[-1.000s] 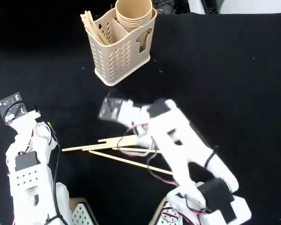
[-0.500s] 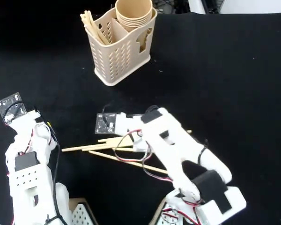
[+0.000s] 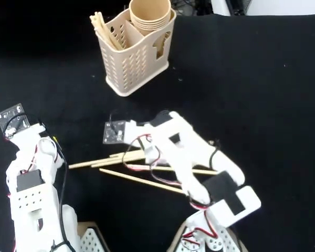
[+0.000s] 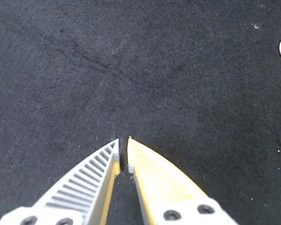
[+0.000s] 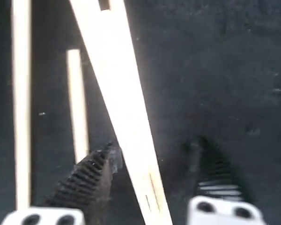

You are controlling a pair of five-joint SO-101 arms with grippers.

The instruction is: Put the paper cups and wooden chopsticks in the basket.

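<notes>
The right gripper (image 5: 154, 146) has come down low in the last second and now sits with its jaws spread wide. One jaw is on either side of a flat joined pair of chopsticks (image 5: 124, 112), which runs up between them; as far as I can tell neither jaw is touching it yet. Two thinner single sticks (image 5: 77, 103) lie just beside it, beyond the dark jaw. From above you can see how it got there. A second ago the right arm (image 3: 184, 152) was held higher and nearer the middle of the table, and it has since folded forward and swung toward 9 o'clock. Its wrist now hangs over the loose chopsticks (image 3: 102, 163) scattered at about 7 o'clock on the black cloth (image 3: 262, 94). The sticks themselves look unmoved. I'd say it is lined up for a pinch, and only the closing is left to do. The basket (image 3: 139, 68) stands well apart at 12 o'clock and already holds the stack of paper cups (image 3: 149, 13), with a bundle of chopsticks (image 3: 101, 25) in its other compartment. The left gripper (image 4: 123, 140), at about 8 o'clock, has stayed put, its jaws pressed together on nothing above bare cloth.
</notes>
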